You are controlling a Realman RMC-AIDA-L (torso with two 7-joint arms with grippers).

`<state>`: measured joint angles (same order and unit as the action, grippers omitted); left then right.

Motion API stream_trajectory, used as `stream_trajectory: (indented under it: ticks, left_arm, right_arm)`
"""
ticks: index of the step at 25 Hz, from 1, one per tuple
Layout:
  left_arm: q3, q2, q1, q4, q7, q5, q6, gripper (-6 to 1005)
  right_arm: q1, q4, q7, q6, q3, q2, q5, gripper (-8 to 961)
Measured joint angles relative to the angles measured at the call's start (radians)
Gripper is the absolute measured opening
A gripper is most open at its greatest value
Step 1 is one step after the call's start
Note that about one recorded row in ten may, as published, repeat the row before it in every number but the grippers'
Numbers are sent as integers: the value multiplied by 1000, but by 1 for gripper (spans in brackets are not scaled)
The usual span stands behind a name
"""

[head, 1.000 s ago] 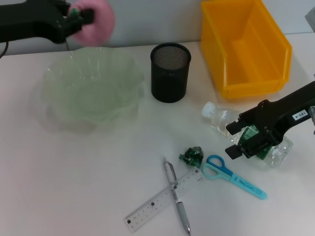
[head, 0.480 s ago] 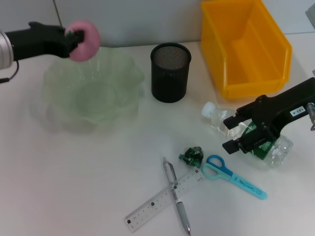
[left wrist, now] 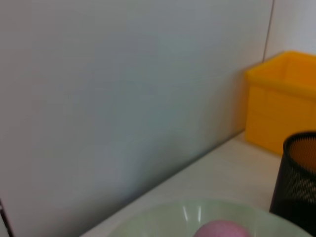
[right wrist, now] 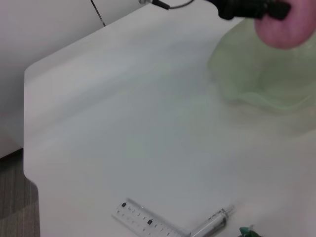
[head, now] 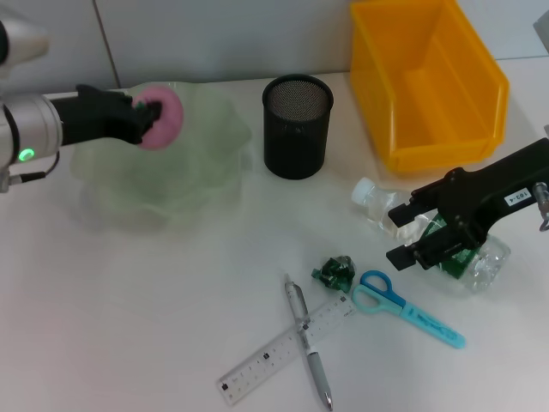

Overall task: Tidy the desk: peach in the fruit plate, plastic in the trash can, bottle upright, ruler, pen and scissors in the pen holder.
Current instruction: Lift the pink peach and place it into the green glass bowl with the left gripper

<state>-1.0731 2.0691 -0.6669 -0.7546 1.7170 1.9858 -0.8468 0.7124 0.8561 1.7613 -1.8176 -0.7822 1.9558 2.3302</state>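
A: Left gripper is out over the fruit plate, pinching the peach between its fingers, and the peach hangs just above the far part of the dish, not yet resting in it

B: Makes sense to carry it in that high, I'd say: the wavy rim stands up, so the fruit has to clear it before it can be set down in the hollow

A: Over on the other side, the right gripper hovers with its jaws spread, above the bottle, which lies on its side on the desk, white cap pointing toward the pen holder

B: Open above it, not clamped, so I read that as lining up for a grasp. The bottle needs standing up, and taking it across the body gives room to tip it

A: Nearer the front edge, the pen lies across the ruler, touching, and the scissors sit just beside them with the blade cover on

B: And that green crumpled plastic between the pen and the bottle is bound for the trash can, which stands just beside the holder at the back

A: All of those untouched for now, then; peach and bottle are the two jobs in hand
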Motion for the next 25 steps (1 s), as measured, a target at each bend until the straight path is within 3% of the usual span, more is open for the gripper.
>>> stream_trajectory:
  ticks: [4, 9, 20, 25]
  left_arm:
    - [-28, 1, 0, 18, 8, -3, 43, 197]
    - [-29, 0, -1, 22, 9, -4, 49, 380]
    - [-25, 1, 1, 22, 12, -5, 47, 576]
    - [-24, 0, 6, 6, 13, -11, 5, 814]
  right_arm:
    - [-3, 0, -5, 2, 0, 2, 0, 763]
    - [-6, -1, -11, 10, -1, 2, 0, 757]
    - [-14, -2, -15, 13, 0, 2, 0, 744]
    - [-16, -2, -16, 16, 0, 2, 0, 738]
